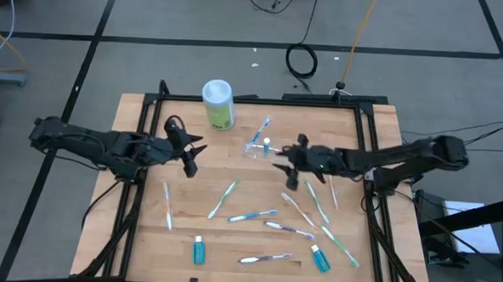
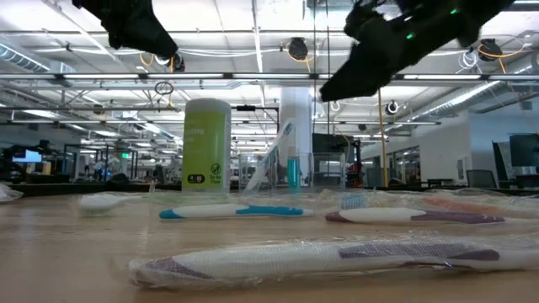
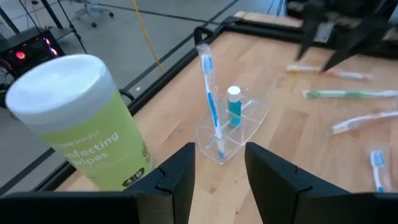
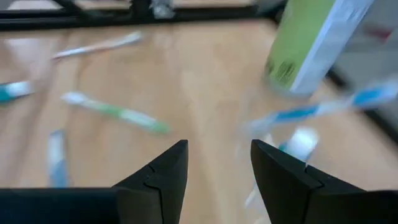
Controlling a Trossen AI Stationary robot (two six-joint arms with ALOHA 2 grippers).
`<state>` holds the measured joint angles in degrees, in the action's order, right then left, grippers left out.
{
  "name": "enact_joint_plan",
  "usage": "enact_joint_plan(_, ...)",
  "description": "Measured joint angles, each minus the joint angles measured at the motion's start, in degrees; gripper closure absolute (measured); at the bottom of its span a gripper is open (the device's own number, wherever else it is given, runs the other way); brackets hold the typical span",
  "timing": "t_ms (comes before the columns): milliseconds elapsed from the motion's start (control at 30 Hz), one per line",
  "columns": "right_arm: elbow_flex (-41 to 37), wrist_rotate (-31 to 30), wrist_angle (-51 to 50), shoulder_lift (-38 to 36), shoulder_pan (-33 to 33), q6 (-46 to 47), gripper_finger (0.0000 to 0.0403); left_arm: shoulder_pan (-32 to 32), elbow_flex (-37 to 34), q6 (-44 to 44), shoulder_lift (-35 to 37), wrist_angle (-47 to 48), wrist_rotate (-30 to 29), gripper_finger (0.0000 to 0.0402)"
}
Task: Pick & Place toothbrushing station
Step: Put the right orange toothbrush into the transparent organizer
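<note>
We see the clear cup (image 1: 258, 146) near the table's (image 1: 137, 238) far edge, holding a blue toothbrush (image 1: 262, 129) and a tube (image 1: 267, 144), just beside the green canister (image 1: 218, 104). Right gripper (image 1: 282, 167) and left gripper (image 1: 191, 158) flank it, fingers apart, empty.

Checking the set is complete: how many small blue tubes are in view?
3. An upright tube stands in the clear cup; a second tube lies near the table's front edge, left of centre; a third tube lies front right. None seems hidden.
</note>
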<state>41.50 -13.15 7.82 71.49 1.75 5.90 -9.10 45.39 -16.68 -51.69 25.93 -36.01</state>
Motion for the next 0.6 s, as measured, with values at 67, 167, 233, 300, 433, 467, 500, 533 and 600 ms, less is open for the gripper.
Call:
enact_joint_plan(67,0.00,0.39,-6.82,-2.45,2.45,5.07,0.0238,0.00,0.00,-0.05,-0.89,-0.06,0.01,0.0254)
enact_joint_plan(167,0.00,5.17,-15.42,-4.89,5.66,13.79,0.0239,0.00,0.00,-0.69,-2.04,-0.11,0.09,0.0254)
enact_joint_plan(233,0.00,7.53,-19.46,-5.44,7.73,20.41,0.0239,0.00,0.00,-2.06,-2.84,-0.52,0.53,0.0254)
enact_joint_plan(300,0.00,9.11,-22.04,-5.40,9.73,25.93,0.0239,0.00,0.00,-3.97,-3.76,-1.08,1.88,0.0254)
enact_joint_plan(433,0.00,12.03,-28.07,-5.40,13.08,32.25,0.0239,0.00,0.00,-6.95,-6.22,-2.41,6.45,0.0254)
enact_joint_plan(467,0.00,12.05,-30.18,-5.40,13.77,34.06,0.0239,0.02,0.00,-8.06,-6.88,-2.56,7.64,0.0254)
enact_joint_plan(500,0.00,11.97,-32.36,-5.40,14.28,35.77,0.0239,0.00,0.00,-9.70,-7.54,-2.69,8.69,0.0254)
enact_joint_plan(533,0.00,11.93,-34.61,-5.40,14.64,37.13,0.0239,-0.02,0.00,-11.65,-8.33,-2.67,9.56,0.0254)
enact_joint_plan(600,0.00,11.85,-38.91,-5.40,14.98,38.67,0.0239,-0.02,0.00,-15.21,-9.93,-2.41,10.84,0.0254)
